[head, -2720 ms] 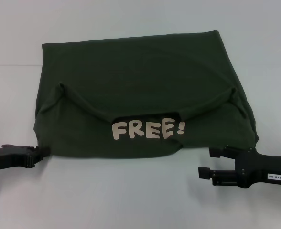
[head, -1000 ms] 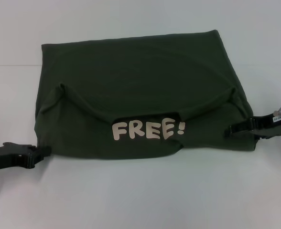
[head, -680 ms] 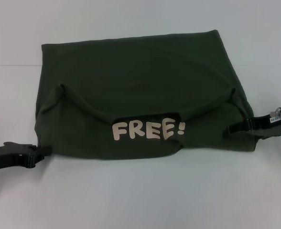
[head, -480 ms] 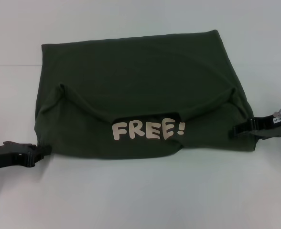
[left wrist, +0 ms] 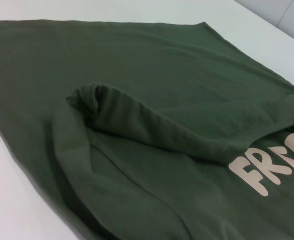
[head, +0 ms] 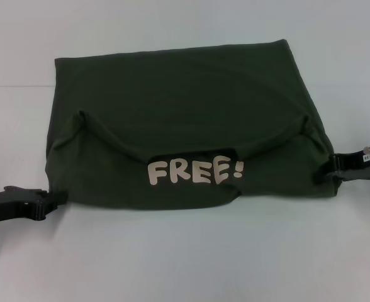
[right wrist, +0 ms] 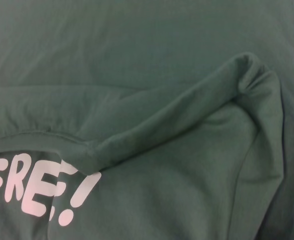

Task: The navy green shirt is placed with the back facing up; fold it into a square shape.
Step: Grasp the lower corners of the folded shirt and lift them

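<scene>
The navy green shirt [head: 185, 126] lies partly folded on the white tabletop [head: 185, 264], a broad dark slab with its near part doubled over so that a pale "FREE!" print [head: 195, 171] shows close to the shirt's near edge. My left tool [head: 60, 197] sits low at the shirt's near left corner, its tip just beside or touching the fabric edge there; I cannot tell whether its fingers are apart or together, since they read only as one dark shape against the cloth. My right tool [head: 330, 173] is at the shirt's right edge, a little farther from me than the near right corner, its black tip against the fabric margin; whether it is clamped on the cloth or merely resting by it I cannot tell. A curved fold ridge [head: 191, 141] runs across the shirt above the print, ending in a small puckered peak near each side. In my left wrist view the shirt [left wrist: 137, 100] fills nearly everything, with the ridge arching toward the print [left wrist: 272, 170] and a strip of tabletop [left wrist: 17, 200] alongside. In my right wrist view the shirt [right wrist: 147, 60] covers the whole field, with the ridge peak and the print [right wrist: 37, 190] visible.
</scene>
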Available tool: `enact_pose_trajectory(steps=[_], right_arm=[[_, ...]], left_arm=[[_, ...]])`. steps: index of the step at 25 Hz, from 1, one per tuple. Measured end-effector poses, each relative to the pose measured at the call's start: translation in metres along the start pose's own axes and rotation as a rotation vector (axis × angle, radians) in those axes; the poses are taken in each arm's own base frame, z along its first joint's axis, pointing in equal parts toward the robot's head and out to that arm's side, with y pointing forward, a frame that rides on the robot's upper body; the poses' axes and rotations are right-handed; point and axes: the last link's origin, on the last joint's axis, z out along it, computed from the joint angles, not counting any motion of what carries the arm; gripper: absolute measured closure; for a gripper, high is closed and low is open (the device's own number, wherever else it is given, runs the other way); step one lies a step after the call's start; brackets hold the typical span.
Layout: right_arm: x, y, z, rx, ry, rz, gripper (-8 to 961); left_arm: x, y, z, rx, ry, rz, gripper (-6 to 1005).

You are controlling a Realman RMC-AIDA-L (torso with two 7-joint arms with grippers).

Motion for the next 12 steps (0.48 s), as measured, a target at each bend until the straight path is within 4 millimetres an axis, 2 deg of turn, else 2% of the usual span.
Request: enact_pose_trajectory(steps=[4, 10, 12], right_arm=[[0.000, -0.002, -0.001, 0.003, -0.003, 0.000, 742], [-0.001, -0.010, -0.008, -0.001, -0.023, 0.010, 896], [-0.001, -0.014, -0.013, -0.018, -0.037, 0.011, 896]], left_arm=[[0.002, 0.000, -0.001, -0.008, -0.002, 0.007, 930], [0.003, 0.000, -0.004, -0.019, -0.007, 0.010, 930], [0.003, -0.001, -0.005, -0.021, -0.007, 0.009, 930]])
